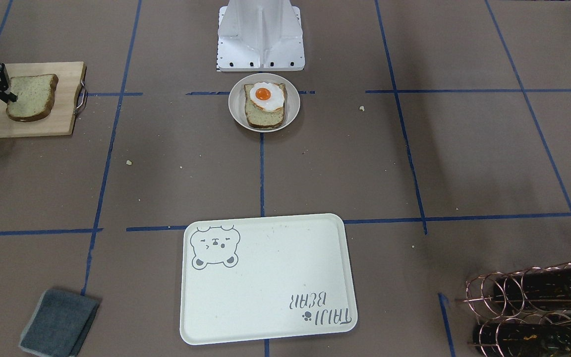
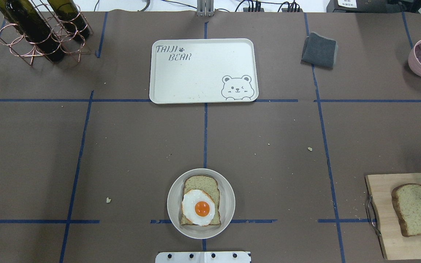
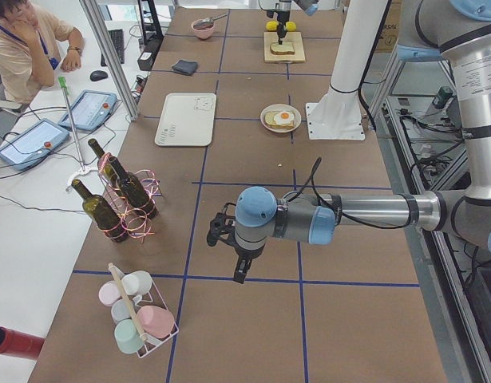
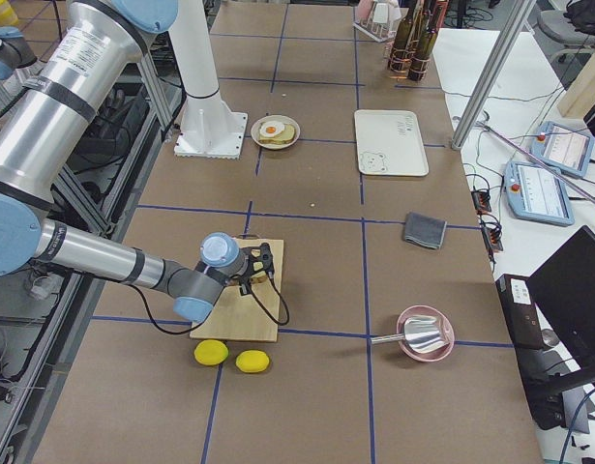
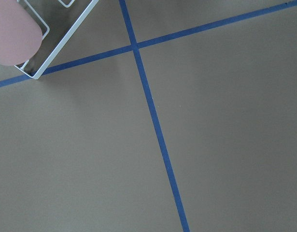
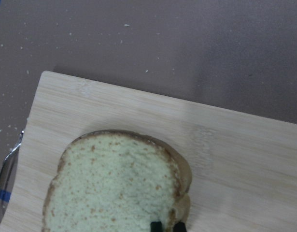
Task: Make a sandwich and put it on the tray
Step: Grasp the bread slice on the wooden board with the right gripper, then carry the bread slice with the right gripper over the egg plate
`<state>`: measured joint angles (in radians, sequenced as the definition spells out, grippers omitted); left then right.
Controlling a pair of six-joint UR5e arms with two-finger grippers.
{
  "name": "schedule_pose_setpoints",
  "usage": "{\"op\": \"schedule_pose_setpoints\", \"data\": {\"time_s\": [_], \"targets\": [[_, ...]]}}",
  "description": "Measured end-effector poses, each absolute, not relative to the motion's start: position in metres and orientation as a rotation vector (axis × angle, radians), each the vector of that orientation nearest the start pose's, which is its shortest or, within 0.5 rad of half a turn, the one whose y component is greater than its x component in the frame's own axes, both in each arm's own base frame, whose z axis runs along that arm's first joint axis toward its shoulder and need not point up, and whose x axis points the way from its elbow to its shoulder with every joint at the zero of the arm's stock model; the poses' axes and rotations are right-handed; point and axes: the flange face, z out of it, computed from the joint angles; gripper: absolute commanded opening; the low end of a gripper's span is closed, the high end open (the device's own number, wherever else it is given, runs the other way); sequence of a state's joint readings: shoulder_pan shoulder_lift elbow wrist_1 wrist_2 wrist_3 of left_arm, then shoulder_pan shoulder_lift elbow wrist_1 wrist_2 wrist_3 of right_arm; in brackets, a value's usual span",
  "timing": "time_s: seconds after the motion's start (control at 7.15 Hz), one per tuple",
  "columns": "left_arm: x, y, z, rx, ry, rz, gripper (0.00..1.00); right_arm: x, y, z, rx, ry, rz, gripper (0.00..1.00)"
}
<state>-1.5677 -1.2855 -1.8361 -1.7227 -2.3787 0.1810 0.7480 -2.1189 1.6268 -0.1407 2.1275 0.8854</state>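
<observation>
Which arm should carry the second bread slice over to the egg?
Right. Its gripper is at the bread slice on the cutting board, fingers at the crust. The left gripper hangs far off, near the cup rack.

Overhead, we count two of bread: the plated slice (image 2: 201,182) at lower centre, the board slice (image 2: 411,208) at lower right. We find one each of fried egg (image 2: 198,207), plate (image 2: 173,204), tray (image 2: 203,73), cutting board (image 2: 382,226), grey cloth (image 2: 319,50) and pink bowl (image 2: 415,65). Seen from the left end, we tally three wine bottles (image 3: 137,195) at centre left and five cups (image 3: 153,321) at lower left; from the right end, two yellow round objects (image 4: 212,352) at lower left.
</observation>
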Motion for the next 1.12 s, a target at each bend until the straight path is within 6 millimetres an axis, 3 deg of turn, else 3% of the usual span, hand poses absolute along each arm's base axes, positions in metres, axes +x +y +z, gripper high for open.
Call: {"op": "schedule_pose_setpoints", "data": {"time_s": [0.7,0.98,1.12], "targets": [[-0.06,-0.381,0.633,0.196,0.794,0.227,1.0,-0.127,-0.226,0.661,0.216,-1.143,-0.257,0.0],[-0.06,-0.38,0.635,0.194,0.794,0.226,1.0,-0.127,-0.242,0.641,0.226,-1.225,-0.265,0.0],[-0.06,-0.38,0.635,0.192,0.794,0.225,1.0,-0.14,-0.262,0.621,0.241,-1.27,-0.256,0.0]]}}
